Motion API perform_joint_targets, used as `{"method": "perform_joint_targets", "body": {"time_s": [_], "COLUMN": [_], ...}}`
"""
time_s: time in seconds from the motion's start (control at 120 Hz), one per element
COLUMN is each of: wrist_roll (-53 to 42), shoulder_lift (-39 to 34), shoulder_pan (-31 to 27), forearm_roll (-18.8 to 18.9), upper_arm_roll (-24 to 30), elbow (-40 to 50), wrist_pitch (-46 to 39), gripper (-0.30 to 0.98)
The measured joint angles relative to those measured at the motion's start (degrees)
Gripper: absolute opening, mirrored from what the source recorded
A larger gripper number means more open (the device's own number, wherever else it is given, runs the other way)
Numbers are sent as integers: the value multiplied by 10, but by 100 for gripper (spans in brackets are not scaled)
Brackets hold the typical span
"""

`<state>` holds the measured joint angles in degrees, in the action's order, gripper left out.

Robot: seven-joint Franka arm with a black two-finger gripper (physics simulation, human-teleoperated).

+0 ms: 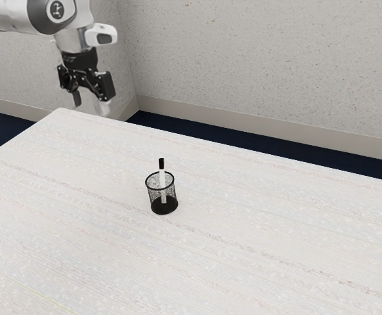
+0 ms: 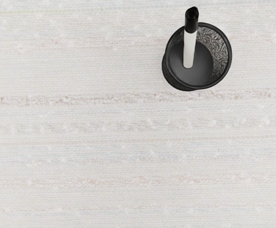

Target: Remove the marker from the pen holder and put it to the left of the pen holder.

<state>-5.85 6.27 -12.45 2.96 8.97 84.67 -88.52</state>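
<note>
Marker [image 1: 161, 174], just one, stood slightly tilted inside the single round pen holder [image 1: 165, 208], its one black cap poking above the rim and the foot of its white barrel down by the dark base. That pair, two things in all, sat on one pale table [image 1: 256, 262], with two speckled walls [image 1: 263, 65] meeting in a corner behind. Across from me one arm [image 1: 7, 14] held one black gripper [image 1: 91, 107] up high, well apart from the holder, its two fingers [image 1: 77, 100] spread wide and empty.
</note>
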Motion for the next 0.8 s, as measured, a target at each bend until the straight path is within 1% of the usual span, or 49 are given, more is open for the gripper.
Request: {"method": "perform_joint_targets", "body": {"time_s": [0.183,0.225,0.267,0.342,0.392,0.45,0.508,0.583,0.692,0.8], "wrist_roll": [-8,-9,-10,-12,-13,-14,-15,-15,-10,-2], "shoulder_lift": [1,11,39,133,188,240,281,309,322,338], "shoulder_pan": [-3,-1,5,26,37,41,42,41,40,43], "forearm_roll": [0,0,-1,0,-1,-2,-8,-15,-30,-36], "upper_arm_roll": [1,2,4,4,4,6,6,5,1,4], "elbow": [0,-10,-46,-148,-199,-237,-253,-257,-254,-255], "wrist_pitch": [-18,-21,-21,-6,7,19,30,40,53,63], "gripper": [69,69,69,69,69,69,69,69,69,69]}}
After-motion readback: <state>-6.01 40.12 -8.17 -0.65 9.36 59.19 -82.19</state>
